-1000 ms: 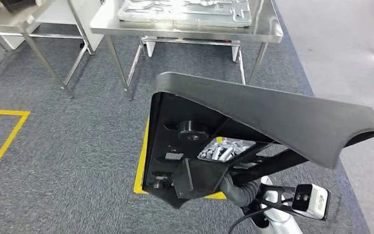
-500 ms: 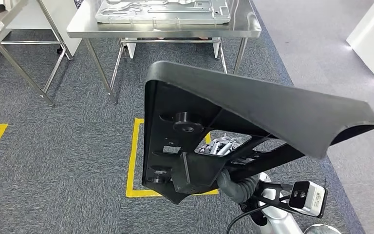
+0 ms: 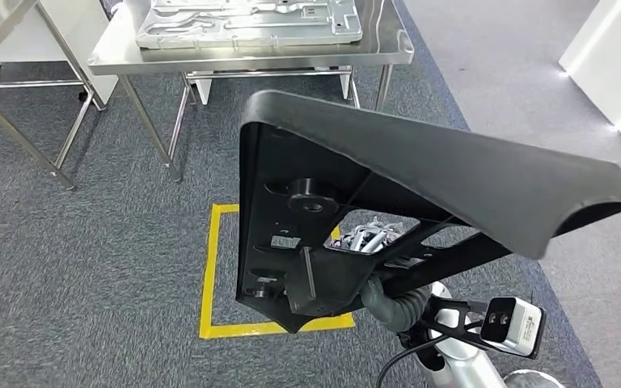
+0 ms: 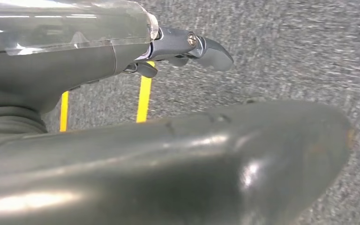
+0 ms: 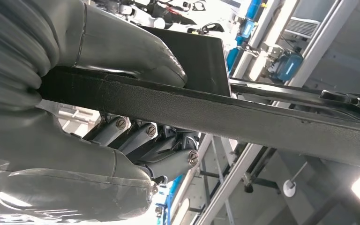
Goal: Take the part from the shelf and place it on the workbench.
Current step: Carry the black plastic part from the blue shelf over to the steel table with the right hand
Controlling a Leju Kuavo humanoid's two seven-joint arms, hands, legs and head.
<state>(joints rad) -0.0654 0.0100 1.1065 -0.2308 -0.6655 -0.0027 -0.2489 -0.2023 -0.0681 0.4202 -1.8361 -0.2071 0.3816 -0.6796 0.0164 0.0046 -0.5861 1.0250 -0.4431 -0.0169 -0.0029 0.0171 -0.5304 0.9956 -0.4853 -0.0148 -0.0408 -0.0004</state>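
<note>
- The right hand [image 5: 136,150] grips a rib of the large black part [image 3: 420,194], thumb on one face and fingers curled against the other; the part rides tilted over the carpet, well short of the steel workbench [image 3: 234,58] at twelve o'clock in the head view.
- The left hand [image 4: 183,49] hangs over the carpet holding nothing; its fingers are fully spread.
- Judged from here, carrying well means a firm grip, slow steps and a level part that clears the workbench edge and the grey metal panel [image 3: 247,20] lying there.
- No brand, label or writing is legible on the part.
</note>
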